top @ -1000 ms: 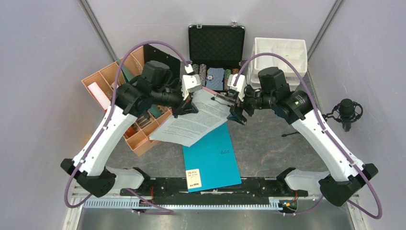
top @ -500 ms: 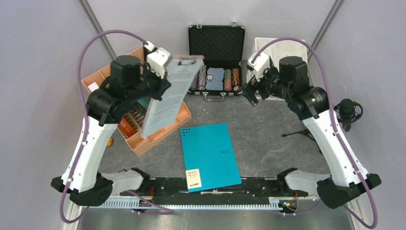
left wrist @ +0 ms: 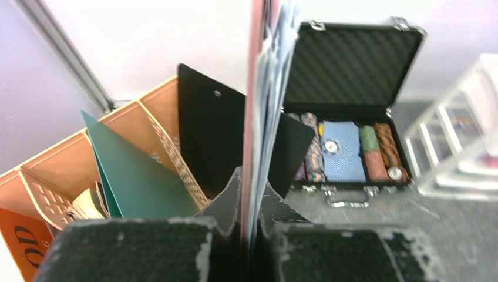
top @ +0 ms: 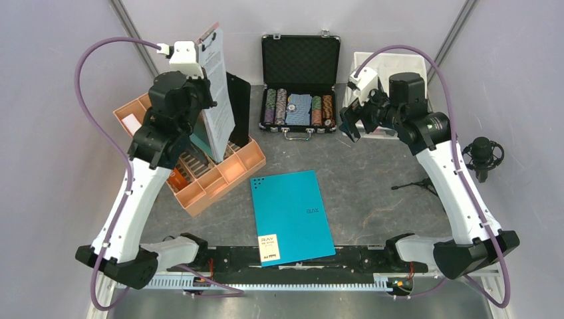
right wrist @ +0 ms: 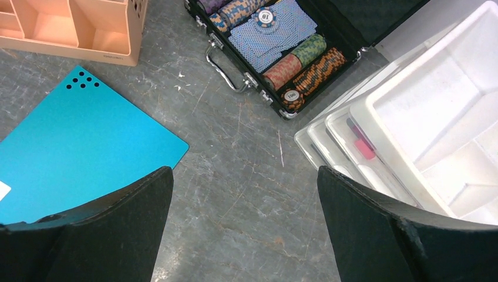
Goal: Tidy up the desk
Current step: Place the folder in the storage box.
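The desk is a dark grey mottled tabletop. My left gripper is shut on a clipboard with white printed sheets and holds it upright on edge over the orange organizer. In the left wrist view the gripper pinches the clipboard, whose pink board and paper edges run straight up. My right gripper is open and empty. In the right wrist view it hangs above bare desk.
A teal folder lies flat near the front edge. An open black case with poker chips stands at the back. White trays sit back right. A microphone is at the far right. A black board and a green folder stand in the organizer.
My left arm lifted the clipboard higher, swung it left and turned it upright over the organizer. My right gripper drew back to the right, toward the white trays.
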Available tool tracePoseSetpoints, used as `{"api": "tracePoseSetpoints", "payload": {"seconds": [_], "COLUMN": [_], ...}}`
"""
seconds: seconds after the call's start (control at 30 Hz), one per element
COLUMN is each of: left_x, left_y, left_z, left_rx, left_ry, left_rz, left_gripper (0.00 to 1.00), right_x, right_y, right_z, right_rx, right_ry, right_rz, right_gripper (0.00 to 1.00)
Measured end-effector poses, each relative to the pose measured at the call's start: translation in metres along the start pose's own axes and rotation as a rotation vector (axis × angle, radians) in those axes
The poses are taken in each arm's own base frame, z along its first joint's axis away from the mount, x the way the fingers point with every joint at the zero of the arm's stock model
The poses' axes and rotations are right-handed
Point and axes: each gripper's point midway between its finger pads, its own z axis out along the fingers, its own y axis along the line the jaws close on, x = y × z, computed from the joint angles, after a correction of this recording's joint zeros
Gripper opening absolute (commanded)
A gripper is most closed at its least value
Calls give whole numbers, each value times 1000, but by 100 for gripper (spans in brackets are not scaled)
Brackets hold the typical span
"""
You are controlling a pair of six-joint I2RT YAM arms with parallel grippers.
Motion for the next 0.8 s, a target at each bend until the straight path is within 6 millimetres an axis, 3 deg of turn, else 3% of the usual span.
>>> {"api": "tracePoseSetpoints", "payload": {"seconds": [0.27, 0.5, 0.8], "left_x": [0, -3, 23], "left_y": [18, 26, 20], "left_z": [43, 63, 97], "left_rx": [-184, -311, -449], "left_ry": [-108, -189, -178], "left_rz": [-46, -56, 73], "left_gripper": [2, 2, 2], "right_x": [17, 21, 28], "right_y": [-3, -7, -8], "right_z": [13, 18, 21], "right_rx": [-16, -12, -20], "right_ry": [41, 48, 61], "right_rz": [30, 40, 52], "right_gripper": [98, 98, 98]}}
